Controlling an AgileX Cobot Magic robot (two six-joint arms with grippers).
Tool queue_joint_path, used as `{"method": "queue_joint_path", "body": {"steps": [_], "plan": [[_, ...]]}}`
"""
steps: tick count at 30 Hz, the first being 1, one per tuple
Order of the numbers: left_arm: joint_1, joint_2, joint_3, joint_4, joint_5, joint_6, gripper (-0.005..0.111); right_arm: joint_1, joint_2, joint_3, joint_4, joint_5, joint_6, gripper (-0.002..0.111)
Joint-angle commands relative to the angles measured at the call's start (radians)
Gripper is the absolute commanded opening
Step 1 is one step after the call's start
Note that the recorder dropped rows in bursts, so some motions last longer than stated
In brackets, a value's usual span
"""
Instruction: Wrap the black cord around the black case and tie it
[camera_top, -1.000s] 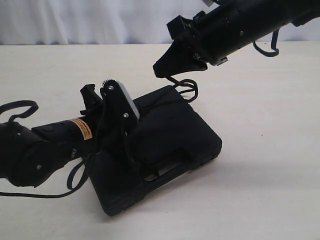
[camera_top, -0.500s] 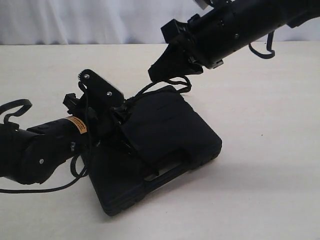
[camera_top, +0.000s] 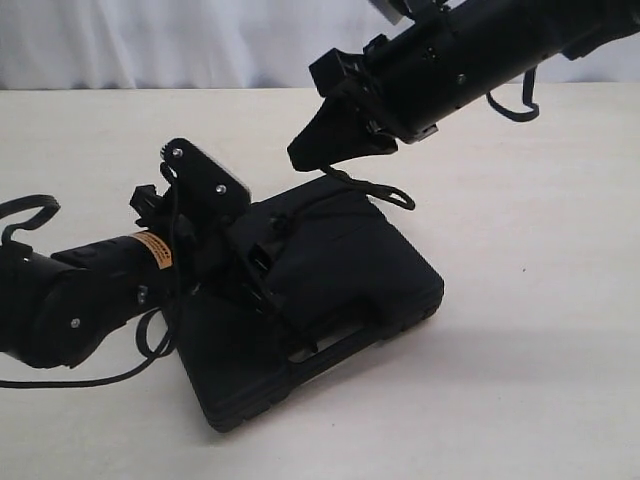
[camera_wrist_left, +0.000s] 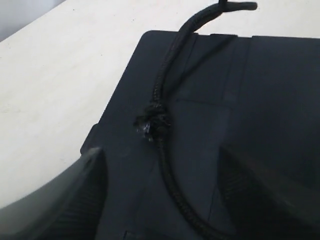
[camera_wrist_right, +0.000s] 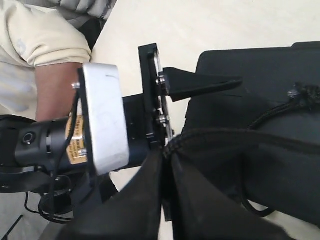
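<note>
The black case (camera_top: 350, 270) lies flat on the pale table. The black cord (camera_top: 375, 185) runs over its lid, with a small loop hanging past the far edge. My right gripper (camera_top: 297, 155) hovers above the case's far corner, shut on the cord (camera_wrist_right: 240, 135), which hangs slack from its tips (camera_wrist_right: 167, 150). My left gripper (camera_top: 262, 255) is over the lid's left side. Its fingers (camera_wrist_left: 75, 200) stand wide apart with the cord (camera_wrist_left: 167, 75) and its frayed knot (camera_wrist_left: 151, 125) running between them, untouched, over the case (camera_wrist_left: 270, 90).
Pale table (camera_top: 540, 300) surrounds the case. Thin robot cables (camera_top: 30, 215) loop at the left arm. A white backdrop (camera_top: 150, 40) closes the far side. A person's arm in a beige sleeve (camera_wrist_right: 45, 60) shows beyond the table edge.
My right gripper barely moved with the cord, leaving it slack over the lid. The left gripper turned at the wrist and is still moving as it opens.
</note>
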Motion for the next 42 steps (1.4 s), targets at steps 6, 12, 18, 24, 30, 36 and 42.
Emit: {"method": "queue_joint_path", "body": {"steps": [6,12,18,24,30,36,42], "plan": [[0.0,-0.182,-0.019,0.009,0.026,-0.011,0.063,-0.005,0.008,-0.009,-0.024,-0.003,-0.017,0.004],[0.0,-0.193,-0.058,0.103,0.034,-0.02,0.063,-0.005,0.008,-0.067,-0.049,0.051,-0.011,0.004],[0.0,-0.186,-0.106,0.377,-0.007,-0.252,0.063,-0.005,0.008,-0.088,-0.016,0.1,-0.011,0.004],[0.0,-0.076,-0.165,0.396,-0.024,-0.26,0.063,-0.005,0.008,-0.088,-0.014,0.116,-0.011,0.004],[0.0,-0.017,-0.199,0.401,-0.036,-0.272,0.063,-0.005,0.008,-0.088,-0.014,0.116,-0.011,0.004],[0.0,-0.015,-0.199,0.401,-0.009,-0.272,0.043,-0.005,0.008,-0.088,-0.014,0.115,-0.011,0.004],[0.0,-0.015,-0.199,0.406,-0.033,-0.272,0.016,-0.005,0.008,-0.088,-0.014,0.115,0.001,0.004]]}}
